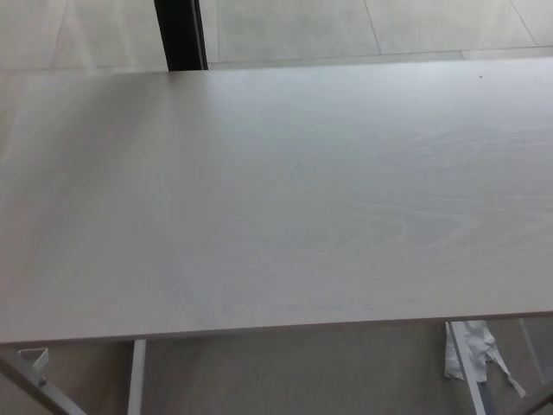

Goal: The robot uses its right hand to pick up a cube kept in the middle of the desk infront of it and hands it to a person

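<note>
Cube: it does not show anywhere in the head view, so its place cannot be told. Neither robot hand shows either, so whether they are open or closed cannot be told.

A pale counter (276, 199) with faint wood grain fills most of the view, its far edge running across the top and its near edge across the bottom. A tiny dark speck (480, 76) sits near its far right corner. Beyond the far edge lies a light tiled floor (294, 26) and, toward the left, a dark upright post (180, 33). Below the near edge, a white leg (136, 376) stands at lower left; at lower right, a crumpled white scrap (471, 350) lies on the floor.
</note>
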Controlling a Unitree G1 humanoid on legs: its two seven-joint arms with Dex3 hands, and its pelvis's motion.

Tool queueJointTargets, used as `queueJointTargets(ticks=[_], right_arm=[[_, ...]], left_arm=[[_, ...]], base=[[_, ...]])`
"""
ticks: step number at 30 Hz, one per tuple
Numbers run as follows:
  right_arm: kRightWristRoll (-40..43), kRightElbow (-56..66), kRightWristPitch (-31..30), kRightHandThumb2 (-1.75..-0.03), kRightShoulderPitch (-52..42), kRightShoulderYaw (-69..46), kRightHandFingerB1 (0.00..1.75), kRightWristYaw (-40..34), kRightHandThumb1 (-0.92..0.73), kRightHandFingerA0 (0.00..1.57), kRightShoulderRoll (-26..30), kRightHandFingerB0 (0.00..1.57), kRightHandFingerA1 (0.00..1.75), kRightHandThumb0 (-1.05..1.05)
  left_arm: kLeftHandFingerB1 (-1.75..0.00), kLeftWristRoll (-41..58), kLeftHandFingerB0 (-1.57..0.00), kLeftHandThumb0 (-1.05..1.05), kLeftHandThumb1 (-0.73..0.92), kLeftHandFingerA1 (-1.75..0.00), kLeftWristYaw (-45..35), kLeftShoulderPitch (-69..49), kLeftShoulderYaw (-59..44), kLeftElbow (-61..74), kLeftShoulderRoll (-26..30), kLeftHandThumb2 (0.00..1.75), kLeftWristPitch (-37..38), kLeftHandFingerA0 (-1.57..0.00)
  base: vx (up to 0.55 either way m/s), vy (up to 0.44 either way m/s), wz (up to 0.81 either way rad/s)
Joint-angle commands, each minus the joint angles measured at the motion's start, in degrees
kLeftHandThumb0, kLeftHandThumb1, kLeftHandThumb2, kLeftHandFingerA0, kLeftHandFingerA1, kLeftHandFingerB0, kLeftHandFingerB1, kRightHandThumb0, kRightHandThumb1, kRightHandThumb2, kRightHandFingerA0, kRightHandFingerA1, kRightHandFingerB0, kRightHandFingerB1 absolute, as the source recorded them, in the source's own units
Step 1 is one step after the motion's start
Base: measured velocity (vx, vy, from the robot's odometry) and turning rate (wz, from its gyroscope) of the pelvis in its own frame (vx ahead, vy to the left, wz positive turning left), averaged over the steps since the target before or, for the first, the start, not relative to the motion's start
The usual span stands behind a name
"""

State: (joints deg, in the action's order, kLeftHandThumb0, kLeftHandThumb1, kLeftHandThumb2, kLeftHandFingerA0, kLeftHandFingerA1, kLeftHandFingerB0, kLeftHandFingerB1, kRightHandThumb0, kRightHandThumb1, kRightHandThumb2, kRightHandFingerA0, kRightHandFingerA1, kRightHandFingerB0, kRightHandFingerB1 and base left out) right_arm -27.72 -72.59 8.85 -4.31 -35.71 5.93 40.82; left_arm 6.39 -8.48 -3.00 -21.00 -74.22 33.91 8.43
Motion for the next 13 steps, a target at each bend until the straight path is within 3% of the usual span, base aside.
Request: queueJointTargets(ticks=[1, 2, 3, 4, 6, 7, 8, 9, 10, 11, 13], right_arm=[[9.8, -1.4, 4.4, -0.56, 0.7, -0.4, 0.34, 4.6, -0.52, 0.85, 0.4, 0.43, 0.94, -0.54], [9.6, -1.4, 4.9, -0.79, 0.5, 0.3, 0.46, 4.3, -0.44, 0.83, 0.5, 0.37, 0.83, -0.67], [10.0, -1.5, 4.8, -0.55, 0.5, 0.4, 0.33, 4.5, -0.52, 0.83, 0.5, 0.43, 0.89, -0.54], [10.7, -1.5, 4.5, -0.55, 0.5, 0.6, 0.33, 4.9, -0.52, 0.83, 0.6, 0.43, 0.89, -0.54], [11.2, -1.6, 4.6, -0.56, 0.2, 1.7, 0.34, 5.2, -0.51, 0.86, 0.6, 0.41, 1.07, -0.56], [11.6, -1.7, 4.7, -0.56, -0.1, 2.2, 0.33, 5.5, -0.52, 0.89, 0.6, 0.40, 1.03, -0.56], [12.3, -1.7, 4.7, -0.56, -0.3, 2.6, 0.33, 6.1, -0.52, 0.88, 0.7, 0.39, 0.93, -0.55], [12.8, -1.7, 4.9, -0.79, -0.3, 3.1, 0.46, 6.6, -0.41, 0.81, 0.7, 0.31, 0.85, -0.60], [12.9, -1.6, 5.0, -0.81, -0.3, 3.9, 0.47, 6.3, -0.39, 0.85, 0.8, 0.30, 0.84, -0.56], [13.4, -1.6, 4.9, -0.79, -0.2, 4.2, 0.46, 6.5, -0.41, 0.77, 0.8, 0.30, 0.83, -0.59], [13.8, -1.6, 4.9, -0.79, -0.2, 4.5, 0.46, 6.6, -0.41, 0.77, 0.8, 0.30, 0.83, -0.59]], left_arm=[[-0.34, -0.1, -0.38, -0.69, 0.73, -0.43, 0.9, -0.1, -0.1, -0.2, 1.7, 0.62, -1.1, -0.66], [-0.47, -0.1, -0.31, -0.73, 0.61, -0.57, 0.8, -0.1, -0.2, -0.3, 1.7, 0.94, -1.0, -0.58], [-0.47, -0.2, -0.31, -0.75, 0.61, -0.57, 0.7, -0.2, -0.1, -0.2, 1.7, 0.95, -0.8, -0.57], [-0.47, -0.3, -0.31, -0.75, 0.61, -0.57, 0.6, -0.4, 0.0, -0.2, 1.7, 0.95, -0.5, -0.57], [-0.47, -0.4, -0.31, -0.73, 0.60, -0.58, 0.5, -0.3, 0.2, 0.0, 2.1, 0.96, -0.7, -0.58], [-0.33, -0.4, -0.38, -0.70, 0.74, -0.42, 0.4, -0.6, 0.2, -0.1, 2.2, 0.62, -0.7, -0.65], [-0.33, -0.3, -0.38, -0.70, 0.74, -0.42, 0.3, -0.6, 0.1, 0.0, 2.2, 0.63, -0.8, -0.65], [-0.33, -0.2, -0.37, -0.70, 0.74, -0.42, 0.2, -0.6, 0.0, 0.0, 2.3, 0.63, -0.8, -0.64], [-0.33, -0.7, -0.38, -0.71, 0.75, -0.41, 0.5, -0.6, 0.5, 0.0, 2.5, 0.63, -0.6, -0.64], [-0.47, -0.8, -0.30, -0.73, 0.61, -0.57, 0.6, -0.5, 0.6, -0.1, 2.6, 0.96, -0.8, -0.57], [-0.47, -0.8, -0.30, -0.73, 0.61, -0.57, 0.6, -0.3, 0.6, -0.2, 2.6, 0.96, -0.8, -0.57]], base=[[0.00, 0.000, 0.00], [0.00, 0.000, 0.00], [0.00, 0.000, 0.00], [0.00, 0.000, 0.00], [0.00, 0.000, 0.00], [0.00, 0.000, 0.00], [0.00, 0.000, 0.00], [0.00, 0.000, 0.00], [0.00, 0.000, 0.00], [0.00, 0.000, 0.00], [0.00, 0.000, 0.00]])
